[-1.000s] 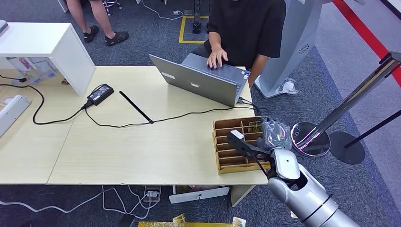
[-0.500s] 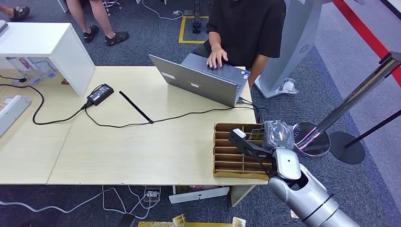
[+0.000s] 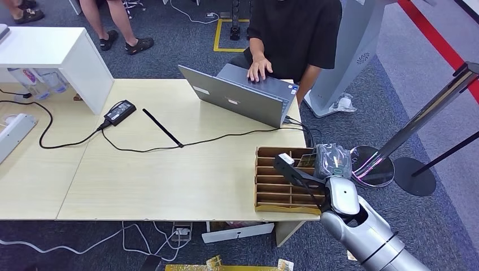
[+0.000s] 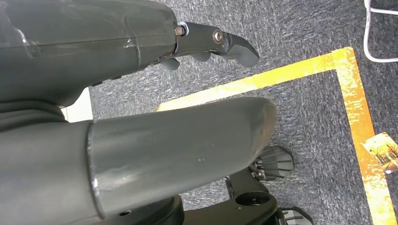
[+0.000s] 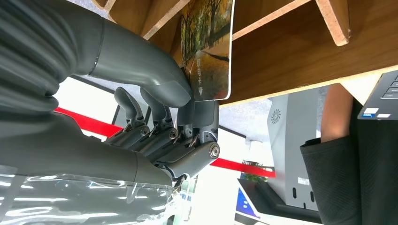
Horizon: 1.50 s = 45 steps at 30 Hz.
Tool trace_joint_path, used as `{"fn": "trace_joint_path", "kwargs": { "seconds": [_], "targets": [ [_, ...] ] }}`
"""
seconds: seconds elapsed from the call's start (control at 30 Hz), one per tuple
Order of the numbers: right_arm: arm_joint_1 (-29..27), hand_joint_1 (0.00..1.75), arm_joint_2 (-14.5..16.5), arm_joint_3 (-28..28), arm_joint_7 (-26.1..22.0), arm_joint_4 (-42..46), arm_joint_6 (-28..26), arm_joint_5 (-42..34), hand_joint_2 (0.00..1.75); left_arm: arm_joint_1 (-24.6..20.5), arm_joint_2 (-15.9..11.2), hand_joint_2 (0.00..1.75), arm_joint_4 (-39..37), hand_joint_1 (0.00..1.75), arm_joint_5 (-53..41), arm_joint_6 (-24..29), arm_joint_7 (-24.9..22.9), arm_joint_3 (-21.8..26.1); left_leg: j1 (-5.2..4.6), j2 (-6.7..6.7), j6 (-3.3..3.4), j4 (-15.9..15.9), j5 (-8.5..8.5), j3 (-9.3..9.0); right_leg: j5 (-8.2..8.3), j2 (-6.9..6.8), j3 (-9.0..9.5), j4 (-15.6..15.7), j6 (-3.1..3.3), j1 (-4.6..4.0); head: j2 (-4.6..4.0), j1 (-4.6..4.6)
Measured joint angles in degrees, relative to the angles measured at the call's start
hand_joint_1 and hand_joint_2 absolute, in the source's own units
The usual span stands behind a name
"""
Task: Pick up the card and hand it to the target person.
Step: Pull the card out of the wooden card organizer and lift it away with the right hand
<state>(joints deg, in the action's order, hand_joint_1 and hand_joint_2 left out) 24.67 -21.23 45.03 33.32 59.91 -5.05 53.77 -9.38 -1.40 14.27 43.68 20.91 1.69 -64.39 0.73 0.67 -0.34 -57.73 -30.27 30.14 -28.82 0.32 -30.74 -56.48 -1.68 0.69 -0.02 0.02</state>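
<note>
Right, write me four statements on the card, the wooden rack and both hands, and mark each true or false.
1. The right hand pinches the autumn-scene picture card. True.
2. The brown slotted wooden rack stands beside the black power adapter. False: it stands at the table's near right corner.
3. The left hand holds a second card. False: it holds nothing, hanging over grey carpet.
4. The person in black rests a hand on the open grey laptop. True.
</note>
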Motion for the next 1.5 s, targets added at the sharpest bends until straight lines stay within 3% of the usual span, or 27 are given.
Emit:
{"fn": "trace_joint_path", "kwargs": {
  "seconds": [0.67,1.5],
  "targets": [
    [-0.4,1.51,0.5,-1.3,0.0,-0.7,-2.3,-2.7,1.75,0.0,0.0,0.0,0.0,0.0,0.0,-0.1,0.0,0.0,0.0,0.0,0.0,0.0,0.0,0.0,0.0,0.0,0.01,0.0,0.0,0.0,-0.01,-0.02],
    [-2.0,1.5,0.5,-6.6,0.0,1.1,-13.2,-13.8,1.75,0.1,0.0,0.0,0.0,0.0,0.1,0.3,0.0,0.0,0.0,0.02,0.0,0.0,0.0,0.06,0.0,-0.01,-0.01,0.0,0.0,0.0,0.01,-0.01]
  ]
}}
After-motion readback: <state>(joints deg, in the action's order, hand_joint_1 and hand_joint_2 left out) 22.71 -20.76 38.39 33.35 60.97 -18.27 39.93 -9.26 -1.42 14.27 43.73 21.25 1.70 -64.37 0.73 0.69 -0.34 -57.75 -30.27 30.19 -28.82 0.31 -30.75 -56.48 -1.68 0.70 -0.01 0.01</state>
